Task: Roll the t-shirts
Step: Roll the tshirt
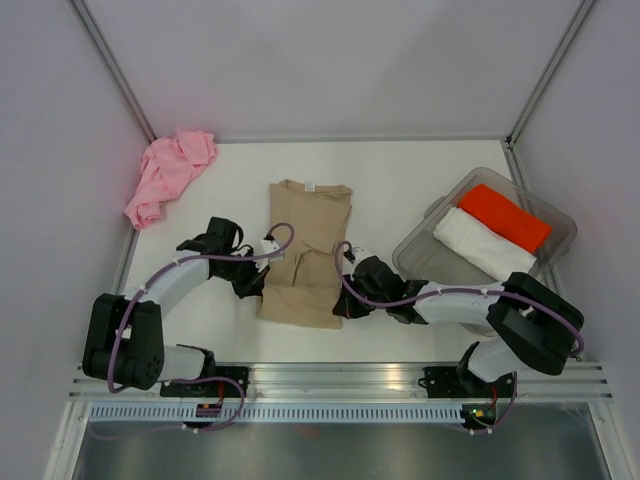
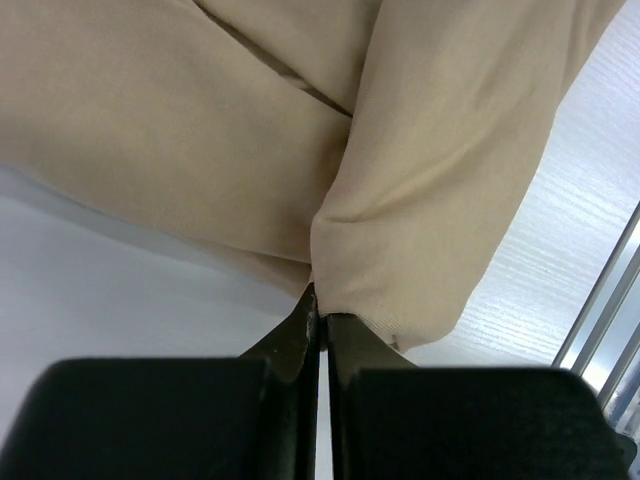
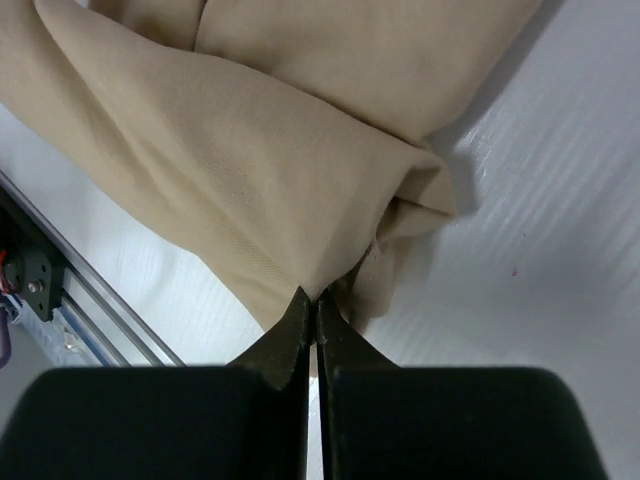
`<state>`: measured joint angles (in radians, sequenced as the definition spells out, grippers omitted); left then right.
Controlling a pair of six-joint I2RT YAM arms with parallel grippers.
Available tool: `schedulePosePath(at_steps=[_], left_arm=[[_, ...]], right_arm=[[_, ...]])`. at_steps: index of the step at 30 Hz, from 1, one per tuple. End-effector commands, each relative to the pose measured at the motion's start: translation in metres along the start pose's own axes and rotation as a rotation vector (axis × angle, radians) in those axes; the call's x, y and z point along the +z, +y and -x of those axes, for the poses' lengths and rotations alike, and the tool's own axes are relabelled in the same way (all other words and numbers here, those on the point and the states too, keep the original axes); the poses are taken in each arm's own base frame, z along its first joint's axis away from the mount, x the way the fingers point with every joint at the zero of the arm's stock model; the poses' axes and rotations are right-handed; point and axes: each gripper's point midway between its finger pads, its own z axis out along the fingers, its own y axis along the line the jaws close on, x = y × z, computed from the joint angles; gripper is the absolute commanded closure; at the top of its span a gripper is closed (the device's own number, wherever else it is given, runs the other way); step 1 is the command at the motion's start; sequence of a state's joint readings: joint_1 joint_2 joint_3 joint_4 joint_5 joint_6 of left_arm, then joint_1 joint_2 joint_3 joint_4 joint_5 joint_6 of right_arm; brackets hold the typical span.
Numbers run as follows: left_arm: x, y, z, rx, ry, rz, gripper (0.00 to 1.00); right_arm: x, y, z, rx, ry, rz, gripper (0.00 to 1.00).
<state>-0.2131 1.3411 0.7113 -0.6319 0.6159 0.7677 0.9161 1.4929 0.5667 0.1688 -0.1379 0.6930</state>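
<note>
A tan-beige t-shirt (image 1: 305, 250) lies folded lengthwise in the middle of the table, collar at the far end. My left gripper (image 1: 252, 285) is shut on its near left edge; the left wrist view shows the fingertips pinching the tan cloth (image 2: 420, 200). My right gripper (image 1: 345, 300) is shut on its near right edge; the right wrist view shows the cloth (image 3: 250, 170) gathered at the tips. A light pink t-shirt (image 1: 168, 175) lies crumpled at the far left corner. A red t-shirt (image 1: 503, 217) and a white t-shirt (image 1: 483, 245) lie folded in the tub.
A clear plastic tub (image 1: 560, 225) stands at the right, close behind my right arm. A metal rail (image 1: 340, 375) runs along the near table edge. White walls with metal posts close in the left, far and right sides.
</note>
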Motion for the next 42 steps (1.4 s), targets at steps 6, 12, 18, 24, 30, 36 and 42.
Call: schedulePosePath(at_steps=[6, 12, 18, 24, 30, 36, 42], left_arm=[[-0.013, 0.009, 0.001, 0.045, 0.030, 0.037, 0.98], [-0.003, 0.021, 0.001, 0.008, 0.033, 0.051, 0.98], [0.003, 0.032, -0.003, -0.020, 0.045, 0.069, 0.96], [-0.014, 0.023, 0.011, 0.044, 0.001, 0.077, 0.66], [-0.043, 0.018, 0.002, 0.059, 0.085, 0.085, 0.59], [-0.072, 0.023, 0.006, 0.008, 0.094, 0.138, 0.64], [-0.059, -0.029, 0.033, -0.032, 0.033, -0.032, 0.78]], right_arm=[[-0.015, 0.016, 0.016, -0.024, -0.061, 0.101, 1.00], [-0.008, 0.005, 0.013, -0.026, -0.034, 0.063, 1.00], [-0.006, -0.011, 0.017, -0.005, -0.069, 0.046, 0.91], [-0.011, -0.009, 0.025, -0.032, -0.070, 0.026, 0.67], [-0.042, -0.004, 0.046, -0.074, -0.107, -0.044, 0.65], [-0.049, 0.008, 0.051, -0.075, -0.130, -0.023, 0.82], [-0.028, 0.040, 0.060, -0.044, -0.160, 0.134, 0.99]])
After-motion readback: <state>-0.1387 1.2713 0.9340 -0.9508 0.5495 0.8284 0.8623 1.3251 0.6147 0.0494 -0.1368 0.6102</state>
